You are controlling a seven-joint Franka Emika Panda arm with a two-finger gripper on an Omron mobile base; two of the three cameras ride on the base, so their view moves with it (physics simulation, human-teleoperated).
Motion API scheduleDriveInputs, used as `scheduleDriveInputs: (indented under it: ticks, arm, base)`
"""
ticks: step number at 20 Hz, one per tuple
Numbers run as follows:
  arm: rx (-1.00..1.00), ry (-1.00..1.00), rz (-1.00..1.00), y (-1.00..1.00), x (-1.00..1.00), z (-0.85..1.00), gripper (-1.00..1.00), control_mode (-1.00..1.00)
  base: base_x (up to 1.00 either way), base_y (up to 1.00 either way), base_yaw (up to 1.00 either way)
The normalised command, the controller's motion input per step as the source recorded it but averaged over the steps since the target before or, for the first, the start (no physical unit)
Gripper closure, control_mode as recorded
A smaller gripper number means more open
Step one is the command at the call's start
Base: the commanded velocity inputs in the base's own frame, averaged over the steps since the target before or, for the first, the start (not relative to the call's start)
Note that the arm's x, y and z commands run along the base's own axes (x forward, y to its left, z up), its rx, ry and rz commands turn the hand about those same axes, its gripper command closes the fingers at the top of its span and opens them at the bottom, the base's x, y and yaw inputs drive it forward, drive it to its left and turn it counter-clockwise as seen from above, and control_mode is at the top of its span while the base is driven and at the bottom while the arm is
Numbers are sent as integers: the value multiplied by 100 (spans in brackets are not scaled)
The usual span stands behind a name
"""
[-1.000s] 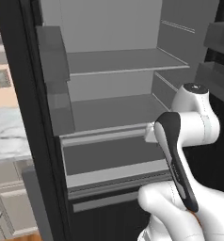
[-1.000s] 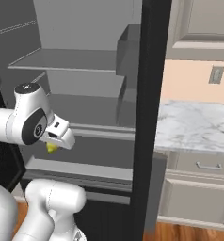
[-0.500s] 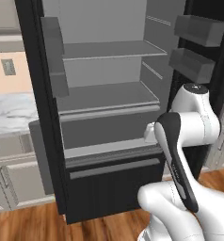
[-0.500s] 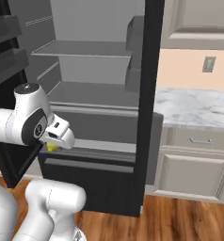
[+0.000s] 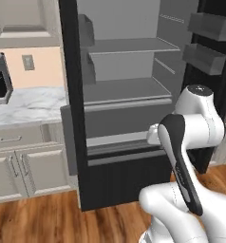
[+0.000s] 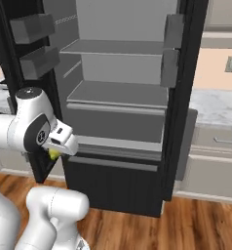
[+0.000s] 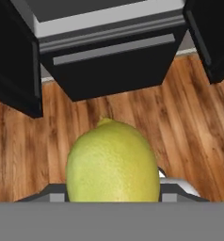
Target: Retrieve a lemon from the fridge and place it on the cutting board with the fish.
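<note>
Wood floor slides under the hand camera as the base backs off: the fridge (image 5: 124, 95) shrinks from a second ago, doors open. The gripper (image 6: 54, 154), at 6 o'clock, is clenched around the lemon (image 7: 113, 162), cutting board next

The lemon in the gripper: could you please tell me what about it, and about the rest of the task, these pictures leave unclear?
- Hand view: the lemon hides the fingertips; its lower part is cut off.
- Right base view: a yellow sliver of lemon shows under the gripper; the hand covers the rest.
- Left base view: the arm blocks the gripper in front of the fridge.
</note>
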Motion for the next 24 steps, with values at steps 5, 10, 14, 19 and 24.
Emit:
scheduleDriveInputs:
  ticks: [5, 10, 14, 19, 24]
  arm:
    - [0, 0, 0, 0, 0, 0, 100, 100]
    - [0, 0, 0, 0, 0, 0, 100, 100]
    - [0, 0, 0, 0, 0, 0, 100, 100]
    - [0, 0, 0, 0, 0, 0, 100, 100]
    - [0, 0, 0, 0, 0, 0, 100, 100]
  base:
    - [-5, 96, 0]
    - [-18, 93, 0]
    - [-2, 97, 0]
    - [4, 93, 0]
    - [57, 86, 0]
